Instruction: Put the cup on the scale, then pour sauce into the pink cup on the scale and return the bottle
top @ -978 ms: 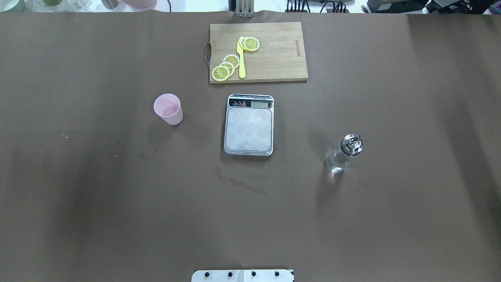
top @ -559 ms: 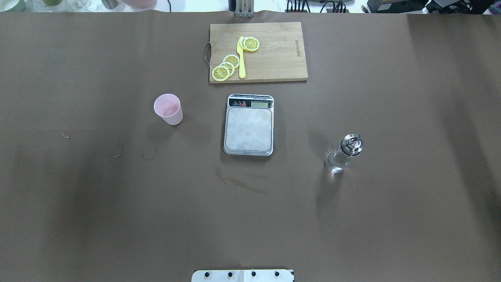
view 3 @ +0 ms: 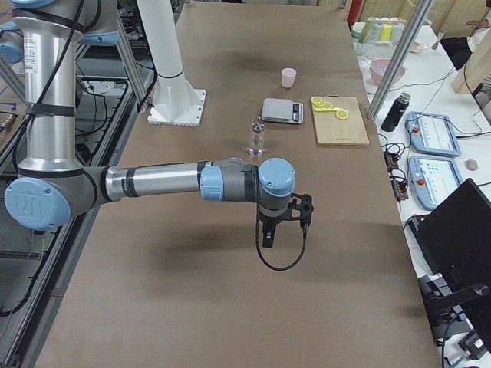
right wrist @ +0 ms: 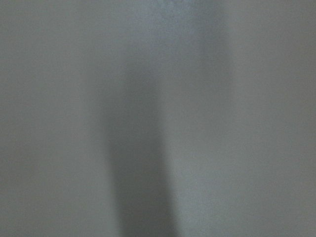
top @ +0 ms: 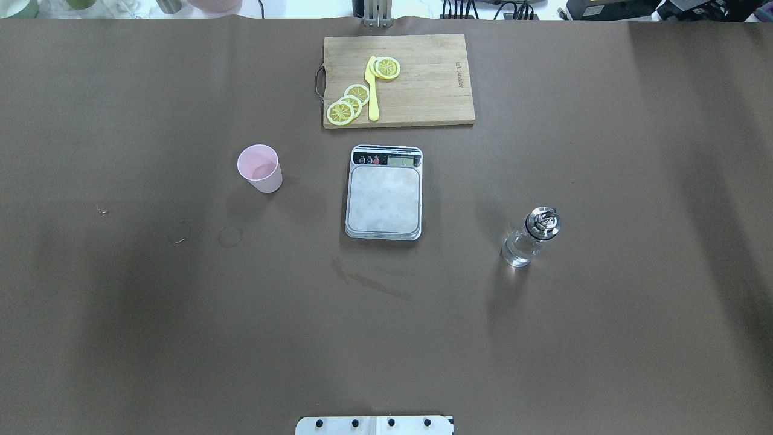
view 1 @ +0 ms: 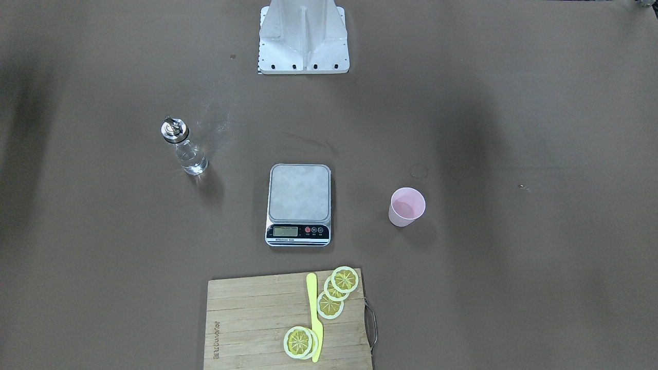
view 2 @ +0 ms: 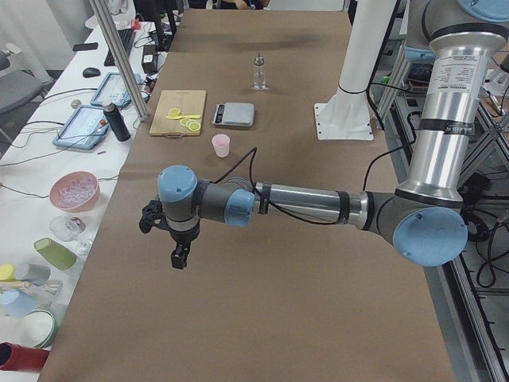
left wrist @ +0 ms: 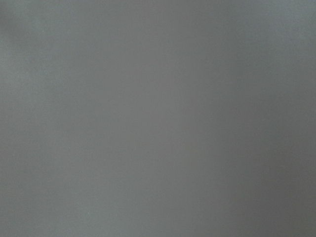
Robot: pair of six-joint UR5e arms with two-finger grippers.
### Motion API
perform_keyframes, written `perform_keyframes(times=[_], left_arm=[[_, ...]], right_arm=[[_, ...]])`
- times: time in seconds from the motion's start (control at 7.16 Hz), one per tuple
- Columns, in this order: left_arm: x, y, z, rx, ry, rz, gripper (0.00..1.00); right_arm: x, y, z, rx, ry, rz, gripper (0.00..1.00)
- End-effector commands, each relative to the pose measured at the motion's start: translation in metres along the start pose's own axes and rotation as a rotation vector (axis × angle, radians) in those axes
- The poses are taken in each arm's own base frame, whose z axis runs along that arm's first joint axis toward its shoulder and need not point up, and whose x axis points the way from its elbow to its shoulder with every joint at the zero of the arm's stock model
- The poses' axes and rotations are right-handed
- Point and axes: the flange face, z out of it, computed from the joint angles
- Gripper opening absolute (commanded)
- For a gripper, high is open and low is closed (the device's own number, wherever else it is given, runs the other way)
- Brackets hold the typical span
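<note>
The left hand (view 2: 180, 256) hangs above the brown worktop (top: 121, 302) out at the robot's left end, fingers pointing down. It shows only in the left side view, so I cannot tell whether the fingers are spread or pressed together. The cup (top: 260, 169) stands upright on the worktop well beyond this hand, toward the middle. It is not on the scale (top: 384, 199), which lies further on from the hand with its steel platform bare.

The right hand (view 3: 266, 239) hangs likewise over the robot's right end, seen only from the right side, and I cannot tell its state either. The bottle (top: 530, 237) is the thing nearest to it. It stands upright on the worktop beyond the hand, between the hand and the scale, touching neither.

Past the scale, away from the robot, lies a wooden cutting board (top: 416, 90) with lemon slices (top: 349, 104) and a yellow knife (top: 372, 90) on it.

Both wrist cameras show only blurred, plain worktop.
</note>
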Motion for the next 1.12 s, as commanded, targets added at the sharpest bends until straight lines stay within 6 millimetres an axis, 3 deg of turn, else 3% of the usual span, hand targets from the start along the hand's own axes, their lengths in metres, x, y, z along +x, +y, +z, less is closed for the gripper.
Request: perform_keyframes(times=[0.0, 0.28, 0.42, 0.56, 0.84, 0.98], left_arm=[[0.016, -0.018, 0.003, -0.004, -0.004, 0.024, 0.99], [0.012, -0.007, 0.01, -0.017, 0.005, 0.017, 0.99], [0.013, -0.003, 0.012, -0.02, 0.011, 0.021, 0.99], [0.012, 0.014, 0.012, -0.022, 0.009, 0.019, 0.99], [0.021, 0.036, -0.001, -0.002, 0.009, 0.033, 0.99], [0.024, 0.036, -0.005, 0.005, 0.008, 0.038, 0.99]], right_arm=[[-0.01, -0.001, -0.004, -0.009, -0.012, 0.003, 1.0], [-0.01, 0.0, 0.0, -0.022, -0.011, 0.008, 1.0], [-0.019, -0.006, -0.006, -0.008, -0.011, -0.013, 1.0], [-0.027, -0.011, -0.006, -0.007, -0.011, -0.03, 1.0], [-0.036, -0.008, -0.009, -0.01, -0.013, -0.037, 1.0], [-0.048, -0.013, -0.015, -0.019, -0.011, -0.031, 1.0]])
